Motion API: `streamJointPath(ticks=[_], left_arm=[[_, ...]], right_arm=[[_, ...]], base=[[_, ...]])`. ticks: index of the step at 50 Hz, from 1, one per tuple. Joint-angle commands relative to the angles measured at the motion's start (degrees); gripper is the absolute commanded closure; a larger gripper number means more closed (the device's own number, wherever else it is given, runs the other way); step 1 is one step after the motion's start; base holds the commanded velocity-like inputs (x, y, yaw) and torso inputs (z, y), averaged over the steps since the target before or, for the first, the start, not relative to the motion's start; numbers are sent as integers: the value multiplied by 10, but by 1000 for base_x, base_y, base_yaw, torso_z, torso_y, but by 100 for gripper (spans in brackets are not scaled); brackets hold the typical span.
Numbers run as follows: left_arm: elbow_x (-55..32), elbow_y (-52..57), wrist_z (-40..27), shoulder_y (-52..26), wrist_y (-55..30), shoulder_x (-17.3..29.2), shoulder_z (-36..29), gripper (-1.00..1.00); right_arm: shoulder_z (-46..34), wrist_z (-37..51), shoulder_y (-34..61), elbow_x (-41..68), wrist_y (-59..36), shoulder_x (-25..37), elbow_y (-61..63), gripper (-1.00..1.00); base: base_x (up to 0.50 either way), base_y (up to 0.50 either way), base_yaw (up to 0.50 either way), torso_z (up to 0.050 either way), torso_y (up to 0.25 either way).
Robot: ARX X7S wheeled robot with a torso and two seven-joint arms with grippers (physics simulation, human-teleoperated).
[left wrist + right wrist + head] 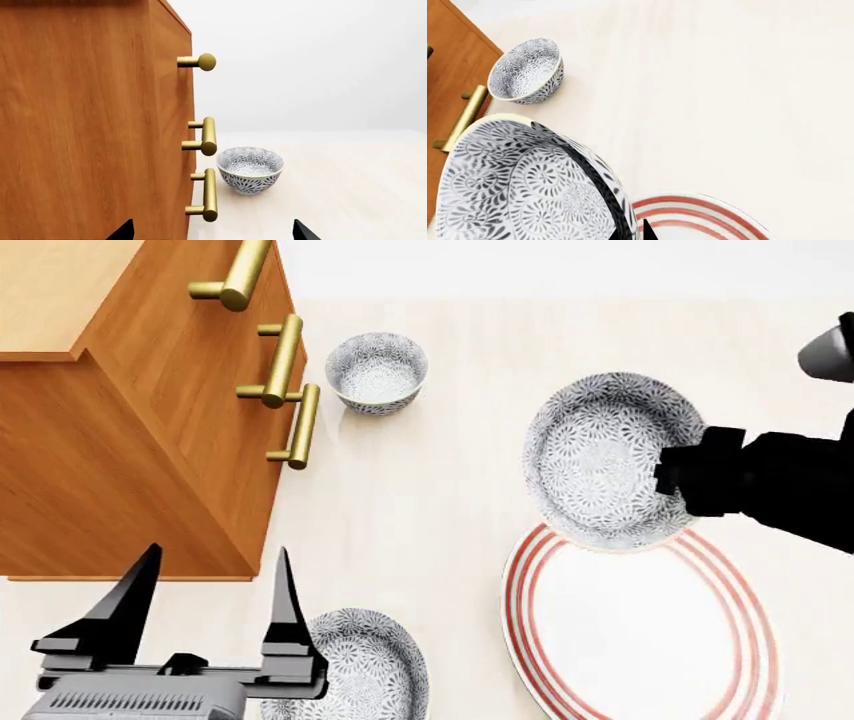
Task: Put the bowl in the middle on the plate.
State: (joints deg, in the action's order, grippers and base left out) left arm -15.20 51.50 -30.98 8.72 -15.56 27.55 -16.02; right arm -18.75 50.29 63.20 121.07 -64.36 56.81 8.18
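1. Risk: the bowl (pixel 607 460) hangs tilted over the far rim of the plate (pixel 641 640), its mouth turned toward the head camera. Let go at this tilt, it would likely land on its edge and roll or topple off the plate; levelling first seems called for.
2. Risk: the hold is on one wall only, at the bowl's right side. A loose pinch could let the bowl swing or slip as it comes down.
3. Bowl: small, round, white, densely covered in grey-blue floral pattern inside and out. It is off the desk (pixel 441 500), in the air, right of centre.
4. Plate: large, flat, white, thin red rings at the rim; near right on the desk, nothing resting on it.
5. Right gripper (pixel 687 475): pinching the bowl's rim, one finger inside the wall, seen in the right wrist view.
6. Left gripper (pixel 207 615): fingers spread, holding nothing, near left.
7. Far bowl (pixel 376 372): same pattern, beside the wooden cabinet (pixel 120 440) with brass handles (pixel 283 362).
8. Near bowl (pixel 360 665): same pattern, just right of the left gripper.
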Motion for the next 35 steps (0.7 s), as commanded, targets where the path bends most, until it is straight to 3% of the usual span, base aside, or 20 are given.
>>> streamJointPath(ticks=[1, 35], left_arm=[[0, -1, -4, -3, -3, 2, 0, -100], [0, -9, -8, -5, 2, 5, -5, -100]], right_arm=[[55, -30, -81, 7, 30, 58, 39, 100], [211, -128, -357, -45, 114, 114, 82, 100]], base=[[0, 0, 0, 0, 0], [0, 0, 0, 0, 0]])
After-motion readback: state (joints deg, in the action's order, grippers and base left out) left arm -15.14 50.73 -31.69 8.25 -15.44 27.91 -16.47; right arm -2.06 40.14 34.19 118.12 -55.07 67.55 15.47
